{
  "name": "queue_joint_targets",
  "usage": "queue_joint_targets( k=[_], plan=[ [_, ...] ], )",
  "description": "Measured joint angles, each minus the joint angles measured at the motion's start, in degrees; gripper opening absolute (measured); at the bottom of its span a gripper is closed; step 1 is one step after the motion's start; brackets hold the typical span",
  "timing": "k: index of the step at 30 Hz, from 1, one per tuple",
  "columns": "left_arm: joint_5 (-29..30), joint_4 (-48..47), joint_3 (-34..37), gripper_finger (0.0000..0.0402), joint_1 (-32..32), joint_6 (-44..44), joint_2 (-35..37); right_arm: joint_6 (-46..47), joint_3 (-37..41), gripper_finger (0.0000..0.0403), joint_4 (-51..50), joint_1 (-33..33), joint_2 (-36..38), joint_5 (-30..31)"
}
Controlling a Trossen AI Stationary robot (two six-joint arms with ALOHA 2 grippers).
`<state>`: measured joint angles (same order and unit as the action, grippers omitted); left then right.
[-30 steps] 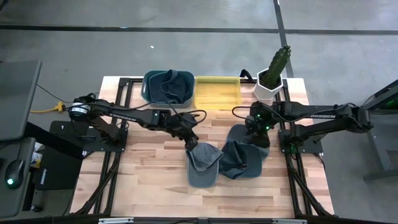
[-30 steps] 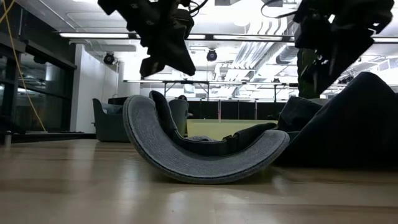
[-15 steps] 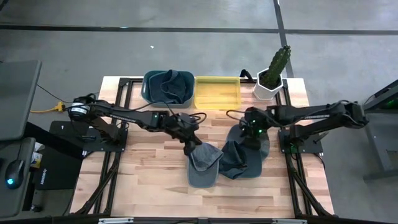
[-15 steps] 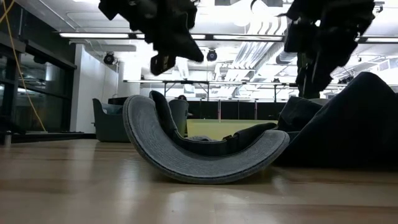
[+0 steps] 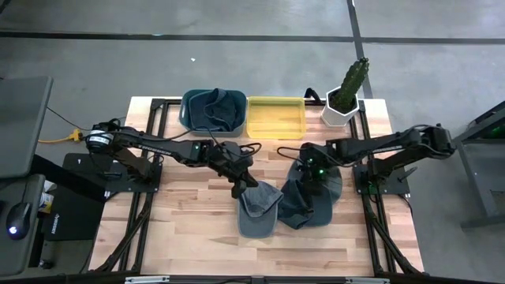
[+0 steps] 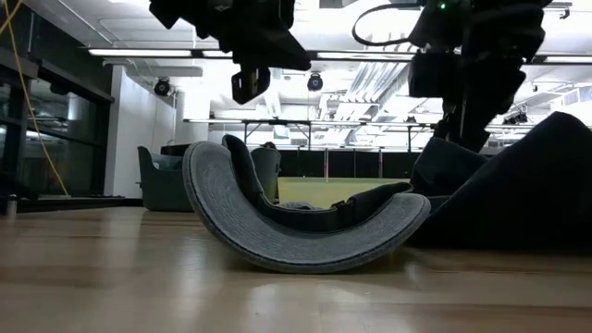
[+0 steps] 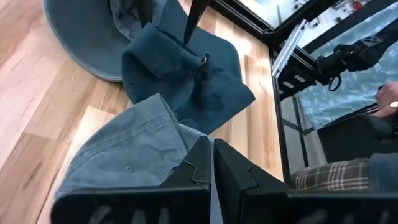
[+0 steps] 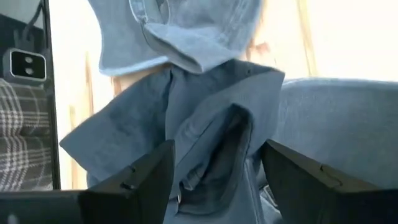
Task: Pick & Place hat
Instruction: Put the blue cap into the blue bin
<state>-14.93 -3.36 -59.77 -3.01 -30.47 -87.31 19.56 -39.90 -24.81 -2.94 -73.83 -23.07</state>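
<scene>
A grey-blue cap [image 5: 259,211] lies at the table's middle, resting on its curved brim [image 6: 305,242]. Beside it, toward the right, dark blue hats [image 5: 312,201] lie in a heap. My left gripper [image 5: 236,184] hangs shut just above the cap's far-left edge [image 7: 124,168] and touches nothing [image 6: 248,88]. My right gripper [image 5: 312,178] is open over the dark heap; its fingers stand on either side of a raised fold of a dark blue hat [image 8: 211,130]. My right gripper comes from above, pointing down, with its open fingers [image 8: 130,183] astride a raised fold of the dark blue hat [image 8: 217,146]. Whether the fingers touch the cloth, I cannot tell. The hat lies on the table.
A blue bin [image 5: 189,106] holding more hats and a yellow tray [image 5: 276,130] stand along the far edge, with a potted plant [image 5: 345,95] at the far right. Bare wood lies near and left of the cap. A person's plaid sleeve [image 7: 323,177] shows beyond the table.
My right gripper has moved toward the table's left and near edge and has come down over the dark hat heap. My left gripper has risen slightly above the cap. The hats have stayed where they were.
</scene>
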Motion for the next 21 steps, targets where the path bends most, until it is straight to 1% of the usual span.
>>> queue_joint_targets(
  k=[6, 13, 17, 21],
  plan=[
    [-0.72, 0.59, 0.00, 0.0000, 0.00, 0.09, -0.02, 1.11, 0.00, 0.0232, 0.23, -0.04, 0.22, -0.56],
    [-2.32, 0.66, 0.00, 0.0000, -0.02, 0.16, -0.02, 5.79, 0.00, 0.0232, 2.73, -0.81, 0.27, -3.91],
    [-2.30, 0.67, 0.00, 0.0000, 0.00, 0.19, -0.02, 7.87, 0.00, 0.0232, 4.23, -0.79, 0.27, -3.74],
    [-2.30, 0.66, 0.00, 0.0000, 0.00, 0.18, -0.02, 11.10, 0.00, 0.0232, 4.37, -0.76, 0.27, -1.16]
  ],
)
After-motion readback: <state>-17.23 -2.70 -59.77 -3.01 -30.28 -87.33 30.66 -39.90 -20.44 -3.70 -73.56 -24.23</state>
